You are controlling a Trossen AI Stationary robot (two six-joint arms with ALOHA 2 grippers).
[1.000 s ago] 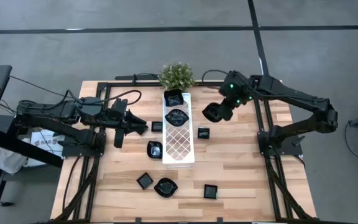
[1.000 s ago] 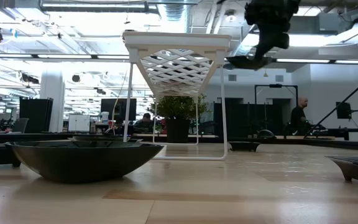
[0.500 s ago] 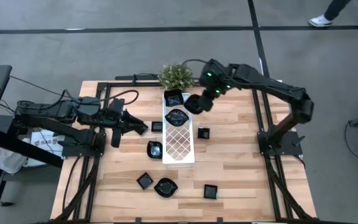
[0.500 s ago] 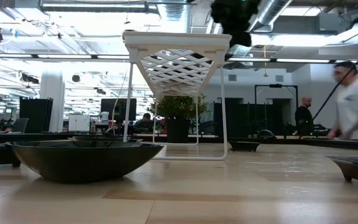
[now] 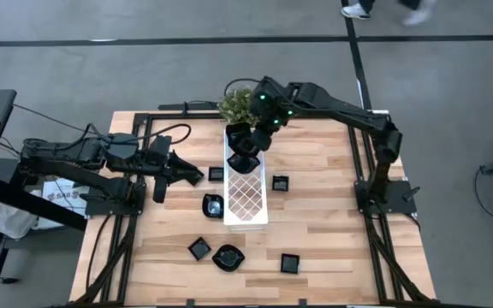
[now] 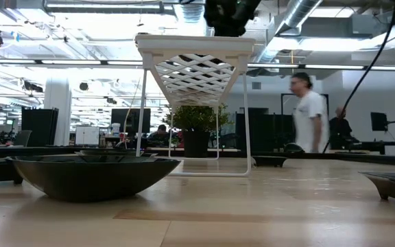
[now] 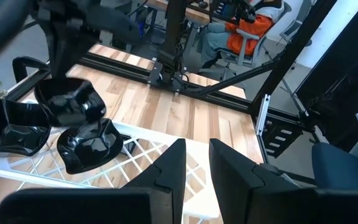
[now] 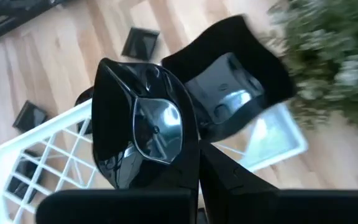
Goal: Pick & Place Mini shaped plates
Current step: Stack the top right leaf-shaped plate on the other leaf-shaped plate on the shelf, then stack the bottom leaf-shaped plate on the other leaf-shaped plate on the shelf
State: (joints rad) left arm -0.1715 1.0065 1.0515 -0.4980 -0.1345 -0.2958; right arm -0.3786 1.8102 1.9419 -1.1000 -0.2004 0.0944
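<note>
The right pincer (image 5: 245,145), pinching a glossy black plate (image 8: 145,127), hovers over the white tray (image 5: 248,201) near the bench's far edge; released crooked, it could clip the plates already there.

My right arm reaches far across toward the table's back middle, its dark two-finger right gripper (image 5: 248,147) pinched tight on a glossy black leaf-like mini plate (image 8: 145,134). My left arm waits raised at the left side, its dark left gripper (image 5: 181,174) with fingers (image 7: 173,168) slightly parted.
</note>
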